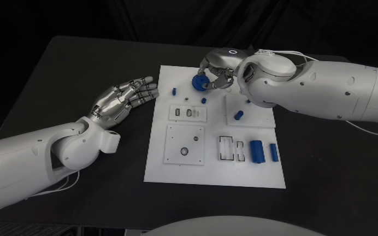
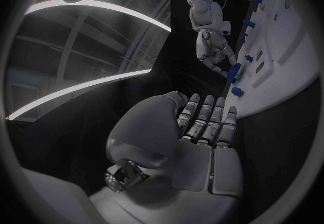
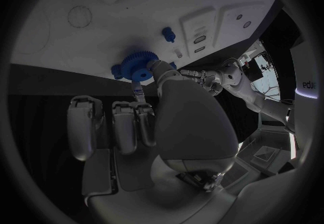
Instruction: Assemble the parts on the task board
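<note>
My right hand (image 1: 217, 72) pinches the blue gear (image 1: 201, 83) over the task board's (image 1: 212, 178) far edge, probably to seat it; my left hand (image 1: 126, 98) waits spread beside the board.

Left hand (image 2: 202, 127) flat, fingers straight and together, beside white task board (image 2: 283, 67). Beyond, right hand (image 2: 215, 51) gripping blue gear (image 2: 234, 73) at board's edge.
</note>
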Robot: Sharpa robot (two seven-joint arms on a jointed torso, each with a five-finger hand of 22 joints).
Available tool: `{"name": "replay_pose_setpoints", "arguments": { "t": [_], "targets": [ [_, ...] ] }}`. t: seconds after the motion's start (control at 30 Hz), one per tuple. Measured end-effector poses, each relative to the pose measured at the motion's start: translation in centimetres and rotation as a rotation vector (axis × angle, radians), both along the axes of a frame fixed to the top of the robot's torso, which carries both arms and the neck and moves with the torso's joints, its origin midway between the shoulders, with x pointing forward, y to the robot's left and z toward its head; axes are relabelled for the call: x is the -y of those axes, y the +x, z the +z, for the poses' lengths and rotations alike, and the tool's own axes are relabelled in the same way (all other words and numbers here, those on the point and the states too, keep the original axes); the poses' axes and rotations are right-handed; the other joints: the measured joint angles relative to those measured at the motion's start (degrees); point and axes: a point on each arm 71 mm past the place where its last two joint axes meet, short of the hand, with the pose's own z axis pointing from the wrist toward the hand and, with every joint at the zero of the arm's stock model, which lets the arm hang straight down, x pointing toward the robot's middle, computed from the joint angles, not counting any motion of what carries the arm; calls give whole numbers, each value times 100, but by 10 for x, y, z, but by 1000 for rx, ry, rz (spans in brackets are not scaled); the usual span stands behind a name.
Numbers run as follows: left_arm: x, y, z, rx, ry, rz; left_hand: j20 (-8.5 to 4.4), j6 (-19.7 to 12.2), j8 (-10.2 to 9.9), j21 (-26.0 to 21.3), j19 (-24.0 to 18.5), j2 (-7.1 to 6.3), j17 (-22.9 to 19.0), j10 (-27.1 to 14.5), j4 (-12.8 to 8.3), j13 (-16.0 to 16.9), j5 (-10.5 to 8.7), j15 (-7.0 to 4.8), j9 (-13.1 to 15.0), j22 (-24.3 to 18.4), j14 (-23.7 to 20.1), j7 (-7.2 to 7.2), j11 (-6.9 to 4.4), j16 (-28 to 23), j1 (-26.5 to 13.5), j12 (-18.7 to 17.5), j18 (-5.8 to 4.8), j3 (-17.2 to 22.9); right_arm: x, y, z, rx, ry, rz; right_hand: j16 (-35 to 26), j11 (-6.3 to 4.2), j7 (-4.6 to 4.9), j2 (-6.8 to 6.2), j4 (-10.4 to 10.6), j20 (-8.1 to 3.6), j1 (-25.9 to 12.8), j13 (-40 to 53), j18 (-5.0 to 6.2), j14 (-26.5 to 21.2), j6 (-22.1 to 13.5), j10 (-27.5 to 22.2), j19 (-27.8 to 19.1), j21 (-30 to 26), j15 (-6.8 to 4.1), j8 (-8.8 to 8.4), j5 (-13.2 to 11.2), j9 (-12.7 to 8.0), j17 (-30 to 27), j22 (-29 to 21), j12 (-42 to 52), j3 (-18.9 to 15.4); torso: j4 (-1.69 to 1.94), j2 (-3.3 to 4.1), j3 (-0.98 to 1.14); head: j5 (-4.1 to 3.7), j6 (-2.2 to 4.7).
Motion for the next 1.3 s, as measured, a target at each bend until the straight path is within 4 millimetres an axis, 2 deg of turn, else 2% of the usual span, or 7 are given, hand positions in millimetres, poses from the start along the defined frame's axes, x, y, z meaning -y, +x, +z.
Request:
{"name": "replay_pose_setpoints", "arguments": {
  "t": [0.07,0.13,0.27,0.43,0.87,1.1,1.3],
  "targets": [
    [0,0,0,0,0,0,0,0,0,0,0,0,0,0,0,0,0,0,0,0,0,0,0,0,0,0,0,0,0,1,0,-1,-1,-1,0,0,21,1,2,21,1,0,0,14,-124,0,21,-38,14,-72,0,23,0,0,0,51,1,0,0,-8,3],
    [0,0,0,0,0,0,0,0,0,0,0,0,0,0,0,0,0,0,0,0,0,0,0,0,0,0,0,0,0,1,-1,-2,-3,-1,0,0,21,8,-1,21,8,0,0,15,-207,0,21,-48,14,-186,0,947,0,0,0,64,1,0,0,-13,7],
    [0,0,0,0,0,-1,0,0,0,0,0,0,0,0,0,0,0,0,0,0,0,0,0,0,0,0,0,0,-1,1,-2,-7,-7,-1,0,0,17,24,-16,21,24,-1,0,14,-581,0,21,-116,15,-425,2,1488,0,0,0,159,3,1,-1,-14,13],
    [0,0,0,0,0,-1,0,0,0,0,0,0,0,0,0,0,0,0,0,0,0,0,0,0,0,0,0,0,-2,1,-3,-11,-11,2,0,-45,-31,21,-54,-2,19,-1,0,-2,-995,1,-2,-149,-2,-691,-33,1289,0,0,0,229,3,1,-2,-13,12],
    [0,1,0,0,-1,-2,0,0,0,-23,0,0,0,0,0,0,0,0,0,1,0,0,0,0,0,0,0,-1,0,1,-4,-14,-14,-1,0,-45,-30,-24,-70,-21,-26,-2,0,-7,-1073,1,-21,-171,-7,-739,-266,1153,0,-1,0,244,1,1,-2,-8,2],
    [0,0,0,0,-1,-2,0,0,0,-23,0,0,0,0,0,0,0,0,0,1,0,0,0,0,0,0,0,-1,6,-1,-3,-10,-6,-5,0,-45,-18,-45,-82,-21,-51,-3,0,-7,-1058,1,-21,-194,-7,-726,-504,1092,0,-1,0,230,-1,1,-1,-3,-2],
    [-3,-1,0,-1,0,3,0,0,0,-23,0,0,0,0,0,0,0,0,0,1,0,0,0,0,0,0,0,-1,26,-8,3,21,31,-18,0,-45,15,43,69,-21,-273,-3,0,-7,-607,1,-21,-132,-7,-460,-957,1088,0,-1,0,74,-4,2,2,9,29]
  ]
}}
